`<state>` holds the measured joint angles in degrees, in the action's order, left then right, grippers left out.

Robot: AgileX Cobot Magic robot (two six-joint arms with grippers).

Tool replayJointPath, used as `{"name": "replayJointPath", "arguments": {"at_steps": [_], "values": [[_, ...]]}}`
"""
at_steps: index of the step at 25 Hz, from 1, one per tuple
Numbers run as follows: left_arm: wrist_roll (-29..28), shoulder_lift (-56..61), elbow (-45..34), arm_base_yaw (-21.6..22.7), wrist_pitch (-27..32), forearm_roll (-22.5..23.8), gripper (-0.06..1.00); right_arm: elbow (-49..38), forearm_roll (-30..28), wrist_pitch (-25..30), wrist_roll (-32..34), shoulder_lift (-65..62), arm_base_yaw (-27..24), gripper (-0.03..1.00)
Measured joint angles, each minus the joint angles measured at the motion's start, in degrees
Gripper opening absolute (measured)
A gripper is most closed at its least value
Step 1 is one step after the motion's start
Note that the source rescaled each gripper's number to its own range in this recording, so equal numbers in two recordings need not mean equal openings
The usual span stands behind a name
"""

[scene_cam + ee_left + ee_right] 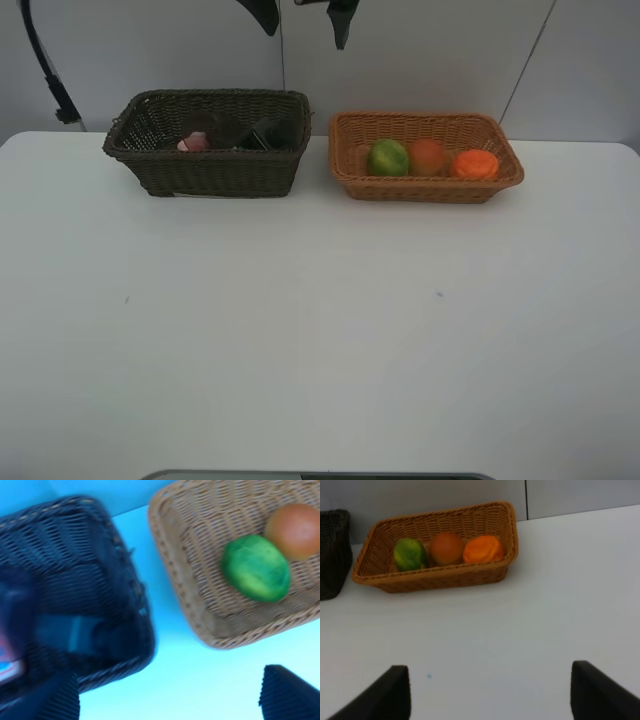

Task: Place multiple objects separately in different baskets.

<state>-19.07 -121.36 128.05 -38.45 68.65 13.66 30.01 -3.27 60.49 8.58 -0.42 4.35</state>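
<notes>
Standing side by side at the far edge of the white table (320, 330) are the two baskets, close but apart. The dark basket (210, 170) is on the left and the tan basket (425, 185) is on the right.

Three fruits lie in a row inside the tan basket. The green fruit (389, 158) is nearest to the dark basket, the peach (428, 156) is in the middle, and the orange (476, 164) is at the right end. The peach touches the green fruit, and the orange lies just beside the peach.

Inside the dark basket, the pink bottle (195, 142) shows near the left part and the black bottle (268, 134) leans in the right part. A cup cannot be made out there, because the inside is too dark.

The left gripper (170, 700) hangs above the gap between the two baskets. Its two fingers are far apart and nothing is between them. That view is blurred.

The right gripper (490, 692) is over the bare table, on the near side of the tan basket and well apart from it. Its fingers (600, 692) are also spread wide and hold nothing.
</notes>
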Motion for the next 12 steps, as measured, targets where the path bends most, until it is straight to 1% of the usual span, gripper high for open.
{"name": "replayJointPath", "arguments": {"at_steps": [2, 5, 8, 12], "values": [[0.0, 3.79, -4.77, 1.28, 0.0, 0.07, 0.92, 0.0, 0.0, 0.0, 0.0, 0.0, 0.0, 0.52], [-0.04, 10.17, -14.83, 3.57, -1.29, 0.07, 0.92, 0.0, 0.0, 0.0, 0.0, 0.0, 0.0, 0.52], [-0.04, 17.89, -25.71, 6.86, -4.72, -0.71, 0.92, 0.0, 0.0, 0.0, 0.0, 0.0, 0.0, 0.52], [-0.21, 29.83, -40.39, 12.81, -9.77, -2.47, 0.92, 0.0, 0.0, 0.0, 0.0, 0.0, 0.0, 0.52]]}}
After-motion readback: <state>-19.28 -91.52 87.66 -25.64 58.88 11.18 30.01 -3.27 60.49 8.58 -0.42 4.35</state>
